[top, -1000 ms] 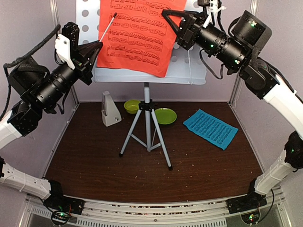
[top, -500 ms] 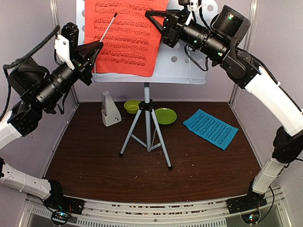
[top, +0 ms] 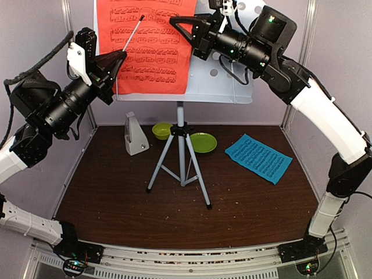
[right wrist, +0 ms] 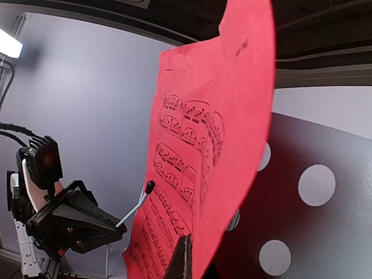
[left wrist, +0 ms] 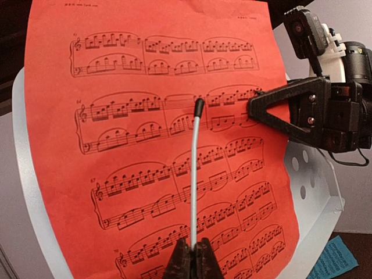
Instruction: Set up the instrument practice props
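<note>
I've slid the red sheet (top: pixel 145 40) left across the stand (top: pixel 224 81), right claw (top: pixel 173 22) pinching it, left claw (top: pixel 121 56) clamping a stick (top: pixel 133 34); blue sheet (top: pixel 258 158) still unplaced on the desk (top: pixel 116 197).

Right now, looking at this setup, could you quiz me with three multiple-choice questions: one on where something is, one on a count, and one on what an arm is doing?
1. Where is the blue music sheet?
A. held up by an arm
B. flat on the table, right of the tripod
C. hanging on the tripod

2. How many lime-green dishes sit behind the tripod?
A. four
B. none
C. two

3. What are the left arm's jaws doing?
A. shut on a thin white baton
B. wide open, empty
C. shut on the blue sheet

Answers:
1 B, the sheet lies on the dark tabletop beside the tripod's legs.
2 C, there is a bowl and a plate.
3 A, the left wrist view shows the baton rising from the closed jaws.
</note>
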Motion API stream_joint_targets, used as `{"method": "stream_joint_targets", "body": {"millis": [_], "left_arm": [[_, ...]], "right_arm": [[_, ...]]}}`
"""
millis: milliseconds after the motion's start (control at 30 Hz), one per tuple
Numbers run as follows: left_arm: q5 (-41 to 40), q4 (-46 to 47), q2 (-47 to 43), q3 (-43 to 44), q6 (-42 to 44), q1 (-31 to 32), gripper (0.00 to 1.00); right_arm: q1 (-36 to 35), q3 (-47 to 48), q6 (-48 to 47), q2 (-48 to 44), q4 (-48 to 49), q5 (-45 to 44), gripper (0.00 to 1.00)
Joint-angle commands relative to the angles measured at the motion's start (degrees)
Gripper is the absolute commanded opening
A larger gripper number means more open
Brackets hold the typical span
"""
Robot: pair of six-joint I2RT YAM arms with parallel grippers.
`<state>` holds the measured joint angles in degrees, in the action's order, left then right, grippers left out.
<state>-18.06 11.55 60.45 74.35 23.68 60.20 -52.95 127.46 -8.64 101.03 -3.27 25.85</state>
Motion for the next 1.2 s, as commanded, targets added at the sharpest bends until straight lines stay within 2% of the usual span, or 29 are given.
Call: {"method": "stream_joint_targets", "body": {"millis": [0, 167, 567, 667, 767, 1033, 1167], "left_arm": [[1.7, 3.4, 0.4, -0.3, -0.3, -0.3, 0.0], [1.7, 3.5, 0.3, -0.4, -0.4, -0.4, 0.0], [1.6, 3.6, 0.2, -0.6, -0.6, -0.4, 0.0], [1.3, 3.7, 0.2, -0.6, -0.7, -0.4, 0.0], [1.2, 4.0, 0.2, -0.7, -0.9, -0.4, 0.0], [0.0, 4.3, 0.5, -0.6, -1.5, -0.4, 0.01], [-0.3, 3.7, 0.6, -0.6, -1.8, -0.4, 0.12]], "right_arm": [[0.3, 2.3, 1.1, 1.1, 1.2, 1.9, 0.02], [0.3, 2.8, 1.4, 1.9, 2.2, 1.6, 0.06], [0.4, 4.2, 3.3, 4.3, 3.5, 1.9, 0.05], [0.3, 4.1, 3.3, 4.3, 3.5, 1.5, 0.2], [0.4, 4.0, 3.2, 3.9, 3.6, 1.1, 0.3], [0.4, 3.4, 2.9, 3.0, 3.8, -1.3, 0.5], [0.4, 2.6, 3.0, 2.4, 4.2, -2.0, 0.67]]}}
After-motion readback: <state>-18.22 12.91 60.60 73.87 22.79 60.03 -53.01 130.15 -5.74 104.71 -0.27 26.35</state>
